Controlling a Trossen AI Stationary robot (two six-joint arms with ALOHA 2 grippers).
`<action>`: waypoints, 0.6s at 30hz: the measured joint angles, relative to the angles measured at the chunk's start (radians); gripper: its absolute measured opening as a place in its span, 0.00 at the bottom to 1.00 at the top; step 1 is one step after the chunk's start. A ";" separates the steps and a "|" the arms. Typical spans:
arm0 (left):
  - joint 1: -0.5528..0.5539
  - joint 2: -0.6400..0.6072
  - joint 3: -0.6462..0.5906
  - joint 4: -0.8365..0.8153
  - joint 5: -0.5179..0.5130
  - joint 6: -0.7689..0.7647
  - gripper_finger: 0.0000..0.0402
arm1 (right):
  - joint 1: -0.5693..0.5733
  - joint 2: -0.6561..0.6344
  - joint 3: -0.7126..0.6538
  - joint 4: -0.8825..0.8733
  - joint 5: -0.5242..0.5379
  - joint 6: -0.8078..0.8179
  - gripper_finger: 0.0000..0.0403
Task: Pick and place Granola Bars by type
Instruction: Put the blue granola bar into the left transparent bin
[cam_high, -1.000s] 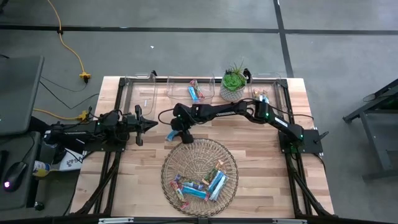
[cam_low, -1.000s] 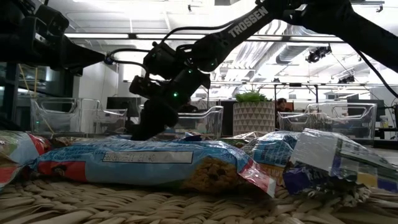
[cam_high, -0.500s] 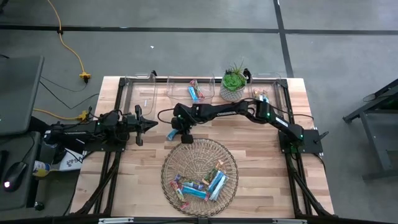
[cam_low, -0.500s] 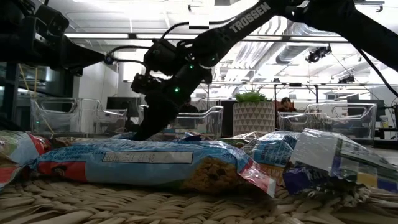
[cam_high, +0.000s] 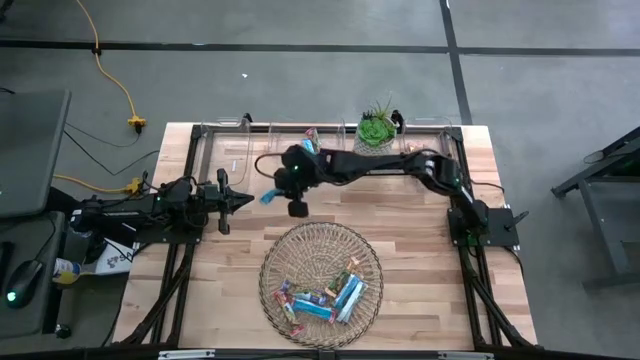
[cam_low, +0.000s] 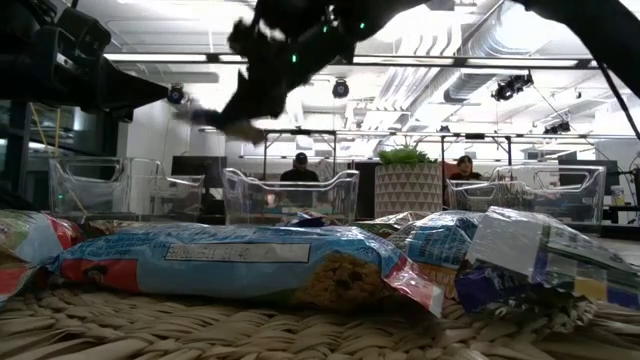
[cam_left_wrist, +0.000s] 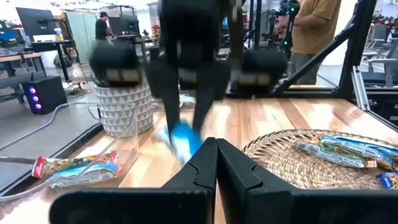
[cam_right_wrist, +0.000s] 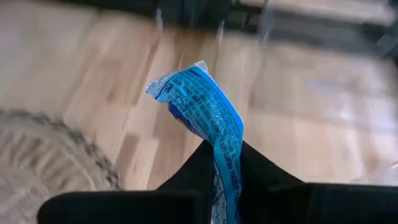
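Grey concrete floor surrounds the wooden table (cam_high: 420, 230) I work over, with an open workshop and a few people standing beyond its far edge. The largest thing below me is the round woven basket (cam_high: 322, 284), lying behind and beneath my fingers on the near half of the table; by my count some half-dozen Granola Bars (cam_high: 325, 298) are heaped in it, blue-and-white ones mixed with tan ones, so most of the sorting is left. Ahead of my fingers, along the far edge, stands a row of clear bins (cam_high: 306, 144); one already holds a couple of bars, another near the potted plant (cam_high: 376, 130) seems to hold something too. My right gripper (cam_high: 268, 196) hangs in the air between basket and bins, its fingers pinching one blue bar (cam_right_wrist: 205, 111) by its end, the wrapper sticking out past the tips. It is lifted but not yet delivered. My left gripper (cam_left_wrist: 216, 163) waits off to the side, fingers pressed together on nothing.
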 joint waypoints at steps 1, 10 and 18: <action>0.000 0.000 0.000 0.000 0.000 0.000 0.01 | -0.001 -0.015 0.000 0.022 0.000 0.010 0.07; 0.000 0.000 0.000 0.000 0.000 0.000 0.01 | -0.025 -0.054 0.002 0.445 -0.005 0.193 0.08; 0.000 0.000 0.000 0.000 0.000 0.000 0.01 | -0.076 -0.049 0.002 0.653 0.053 0.292 0.07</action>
